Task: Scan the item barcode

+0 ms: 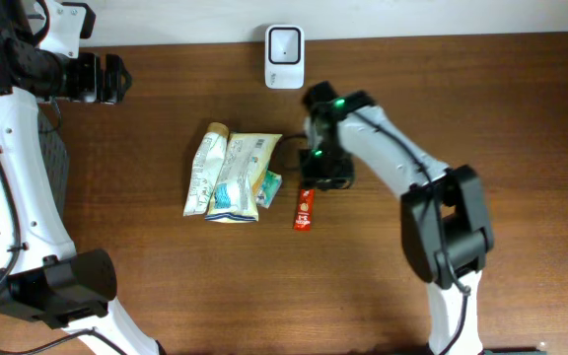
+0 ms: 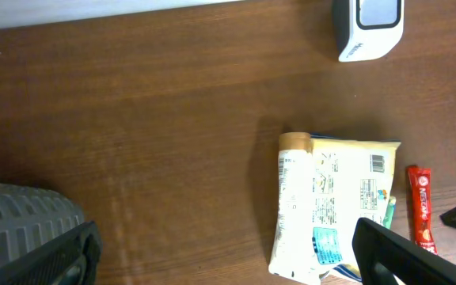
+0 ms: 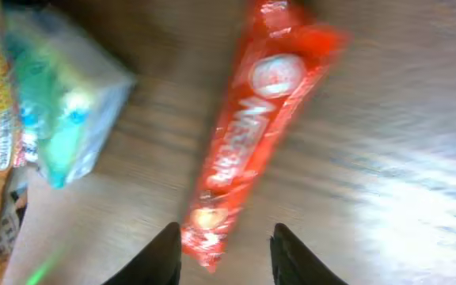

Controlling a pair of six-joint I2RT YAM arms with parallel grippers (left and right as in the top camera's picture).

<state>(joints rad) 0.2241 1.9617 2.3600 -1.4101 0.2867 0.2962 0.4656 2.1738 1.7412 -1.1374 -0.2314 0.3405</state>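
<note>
two fingertips of the right gripper stand parted, and the near end of the red sachet lies between them, flat on the table. they pinch nothing that i can see. the sachet sits just beside the small green packet and the pile of snack packs, well apart from the scanner at the far edge.

the main risk, as i judge it, is a poor grip. the sachet is thin and lies flat, so closing fingers could slide over it or nudge it toward the green packet. caught only by its end, it would likely droop or twist, and its barcode could turn away from the scanner. i cannot tell which face carries the barcode, and the wrist view is blurred.

the left gripper hangs spread wide and empty, far off to the side, so it cannot steady anything.
</note>
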